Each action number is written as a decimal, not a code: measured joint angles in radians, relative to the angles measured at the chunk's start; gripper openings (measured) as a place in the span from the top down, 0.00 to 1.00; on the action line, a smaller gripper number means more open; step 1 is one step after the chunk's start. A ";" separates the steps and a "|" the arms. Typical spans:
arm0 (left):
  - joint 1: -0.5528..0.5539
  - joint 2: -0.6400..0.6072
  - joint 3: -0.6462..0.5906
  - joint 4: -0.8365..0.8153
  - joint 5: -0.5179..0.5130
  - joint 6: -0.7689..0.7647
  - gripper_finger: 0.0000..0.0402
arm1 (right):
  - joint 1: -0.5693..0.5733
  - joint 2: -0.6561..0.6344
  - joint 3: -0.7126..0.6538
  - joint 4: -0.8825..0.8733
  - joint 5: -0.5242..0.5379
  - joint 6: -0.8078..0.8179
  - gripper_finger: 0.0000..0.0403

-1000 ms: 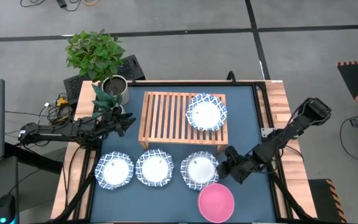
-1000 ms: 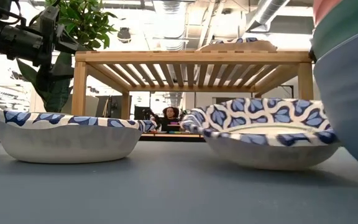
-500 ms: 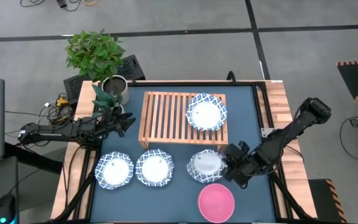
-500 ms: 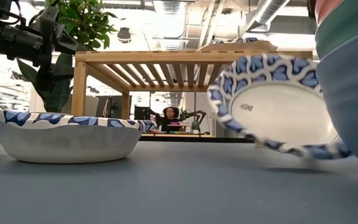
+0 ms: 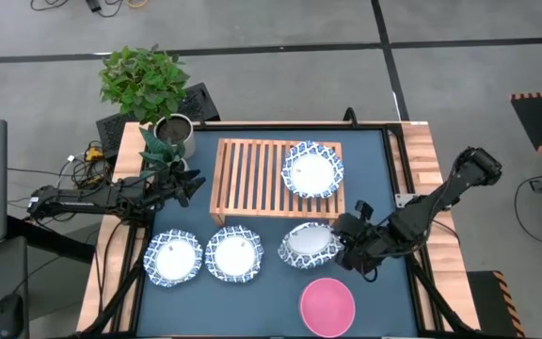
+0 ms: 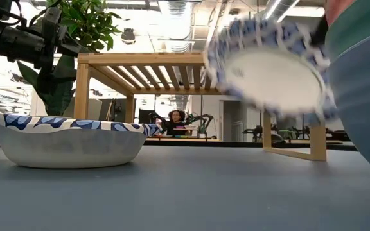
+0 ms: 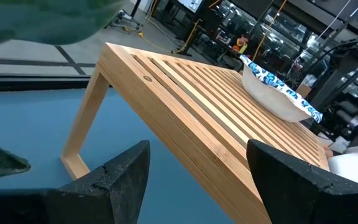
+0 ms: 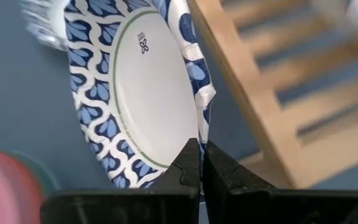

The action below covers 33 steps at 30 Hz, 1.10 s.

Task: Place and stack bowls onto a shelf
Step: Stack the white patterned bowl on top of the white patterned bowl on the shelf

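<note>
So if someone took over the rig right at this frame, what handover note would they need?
Right end effector: shut on the rim of a patterned bowl, lifted off the table and tilted, just in front of the shelf.
Left end effector: open, empty, hovering beside the shelf's left end near the plant pot.
Done: one patterned bowl sits on the shelf's right side.
Left: place the held bowl, then the two patterned bowls on the table and the pink bowl, which tops a stack.
</note>
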 joint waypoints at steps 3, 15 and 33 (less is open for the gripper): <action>0.000 0.000 0.000 0.000 0.000 0.000 0.37 | -0.006 -0.034 0.063 -0.007 -0.016 -0.081 0.95; 0.000 0.000 0.000 0.000 -0.013 -0.013 0.37 | -0.123 -0.351 0.299 -0.283 0.269 0.265 0.94; 0.000 0.000 0.000 0.000 -0.058 -0.046 0.37 | -0.521 -0.472 0.298 -0.220 -0.056 0.112 0.94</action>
